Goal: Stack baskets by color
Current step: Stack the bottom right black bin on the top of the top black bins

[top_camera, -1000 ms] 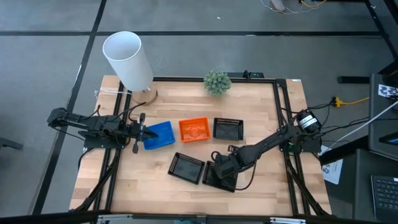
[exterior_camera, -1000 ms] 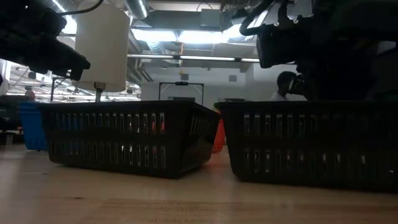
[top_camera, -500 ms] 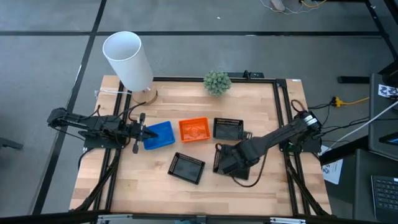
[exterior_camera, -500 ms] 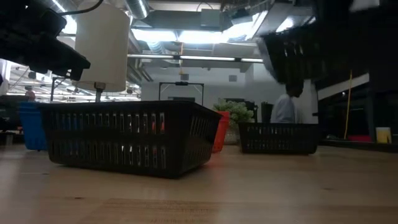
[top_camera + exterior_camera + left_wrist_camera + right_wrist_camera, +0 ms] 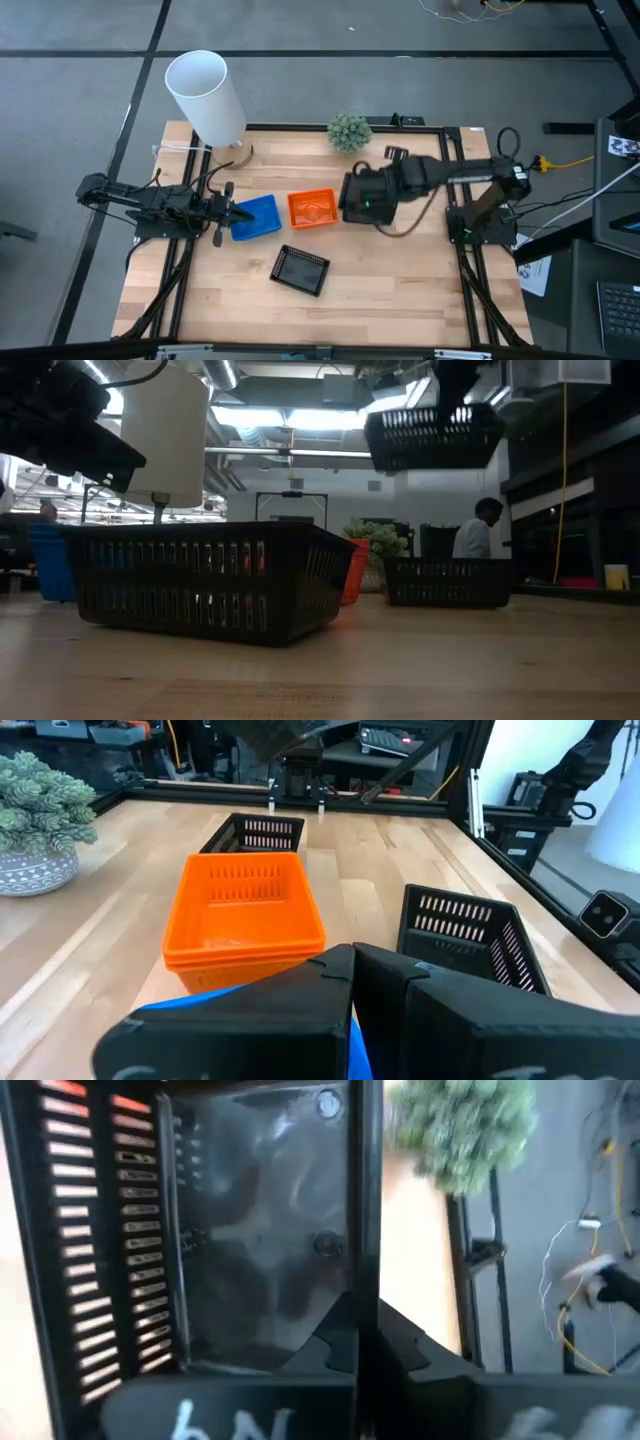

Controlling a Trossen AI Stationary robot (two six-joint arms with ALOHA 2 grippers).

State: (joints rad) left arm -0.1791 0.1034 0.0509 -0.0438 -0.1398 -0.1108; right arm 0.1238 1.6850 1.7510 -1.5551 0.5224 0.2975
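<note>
Black baskets: three visible (one airborne (image 5: 434, 436), two on the table (image 5: 301, 270) (image 5: 448, 581))
Right gripper (image 5: 358, 197): clenched on airborne basket
Left gripper (image 5: 222, 214): shut and empty, above blue basket (image 5: 254, 217)
Orange baskets (image 5: 312, 208): count unclear

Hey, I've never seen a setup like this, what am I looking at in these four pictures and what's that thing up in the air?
This is a two-armed robot at a wooden table, sorting small mesh baskets by colour. One picture looks straight down from above, one looks level across the tabletop, and the other two come from cameras on each arm's wrist.

On the table lie a blue basket, an orange basket, one black basket near the front and another black one farther back. A tall white cylinder and a small green plant also stand there.

The thing in the air is a third black basket, held up by the right pincer, above the far one. The left pincer is shut in the air above the blue basket.
</note>
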